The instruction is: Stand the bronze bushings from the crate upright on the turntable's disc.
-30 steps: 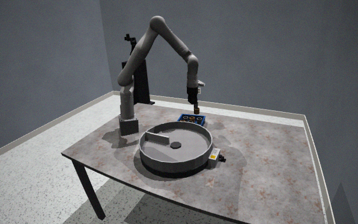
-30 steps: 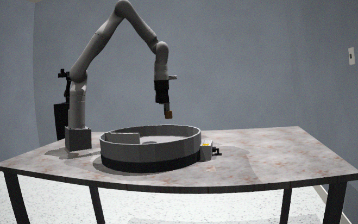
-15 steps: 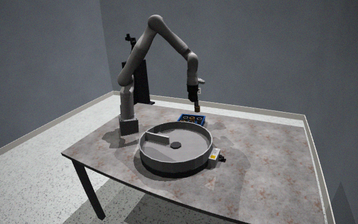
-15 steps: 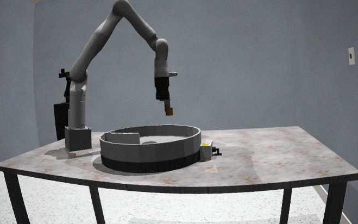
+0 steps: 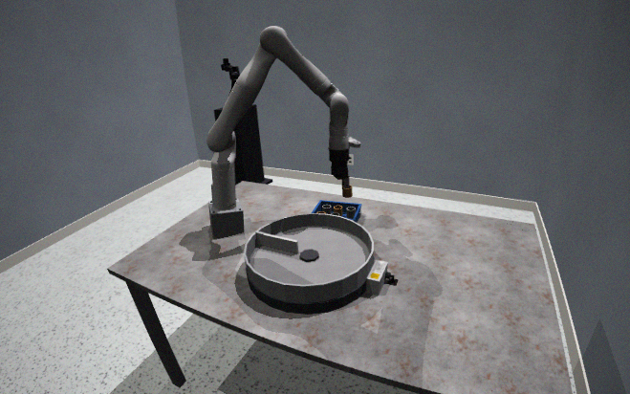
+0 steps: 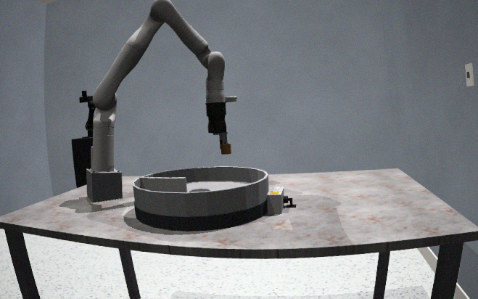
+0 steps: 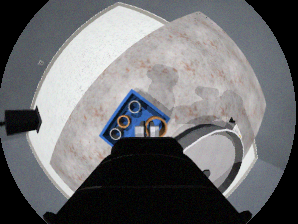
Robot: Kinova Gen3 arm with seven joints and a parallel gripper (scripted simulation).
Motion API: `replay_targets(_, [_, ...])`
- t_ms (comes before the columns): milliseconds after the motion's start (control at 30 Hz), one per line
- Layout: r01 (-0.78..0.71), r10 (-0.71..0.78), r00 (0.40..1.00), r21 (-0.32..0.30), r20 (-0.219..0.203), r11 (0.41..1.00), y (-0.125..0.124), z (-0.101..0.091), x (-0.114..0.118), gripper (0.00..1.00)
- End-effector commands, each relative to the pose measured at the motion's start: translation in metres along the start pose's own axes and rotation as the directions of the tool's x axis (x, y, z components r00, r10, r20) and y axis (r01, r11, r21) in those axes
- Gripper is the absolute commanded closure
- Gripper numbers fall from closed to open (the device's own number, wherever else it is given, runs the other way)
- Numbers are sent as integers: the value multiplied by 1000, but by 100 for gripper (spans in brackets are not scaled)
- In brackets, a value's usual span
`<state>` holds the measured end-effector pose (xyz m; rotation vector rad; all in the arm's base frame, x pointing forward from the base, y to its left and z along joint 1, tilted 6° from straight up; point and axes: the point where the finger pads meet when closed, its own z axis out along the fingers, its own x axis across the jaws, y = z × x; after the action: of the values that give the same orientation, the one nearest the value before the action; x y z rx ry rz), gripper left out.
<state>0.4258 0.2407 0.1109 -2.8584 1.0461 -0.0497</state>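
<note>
My gripper (image 5: 345,185) (image 6: 224,144) is shut on a bronze bushing (image 5: 347,191) (image 6: 225,149) (image 7: 152,117) and holds it upright in the air, well above the blue crate (image 5: 338,203) (image 7: 108,135). The crate sits on the table behind the turntable and holds several more bushings, some bronze (image 5: 337,207) (image 7: 124,121) and some steel (image 5: 351,209) (image 7: 135,106). The turntable's grey disc (image 5: 338,254) (image 7: 213,157) lies inside a raised rim (image 5: 307,288) (image 6: 199,202), with a dark hub (image 5: 309,255) at its middle. No bushing shows on the disc. In the exterior view the turntable hides the crate.
A straight grey fence (image 5: 276,242) (image 6: 163,183) stands inside the turntable at its left. A small control box (image 5: 377,276) (image 6: 275,200) sticks out of the turntable's right side. The arm's base (image 5: 226,220) (image 6: 104,183) stands left of the turntable.
</note>
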Motion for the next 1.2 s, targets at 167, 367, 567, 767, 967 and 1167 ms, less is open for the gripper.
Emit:
replay_targets(167, [0, 0, 1000, 2, -1, 1000, -1, -1, 0, 100])
replay_targets(367, [0, 0, 1000, 2, -1, 1000, -1, -1, 0, 100])
replay_targets(567, [0, 0, 1000, 2, -1, 1000, -1, -1, 0, 100])
replay_targets(767, [0, 0, 1000, 2, -1, 1000, 1, -1, 1, 100])
replay_targets(967, [0, 0, 1000, 2, -1, 1000, 4, -1, 3, 100])
replay_targets(1167, [0, 0, 1000, 2, -1, 1000, 14, -1, 9, 100])
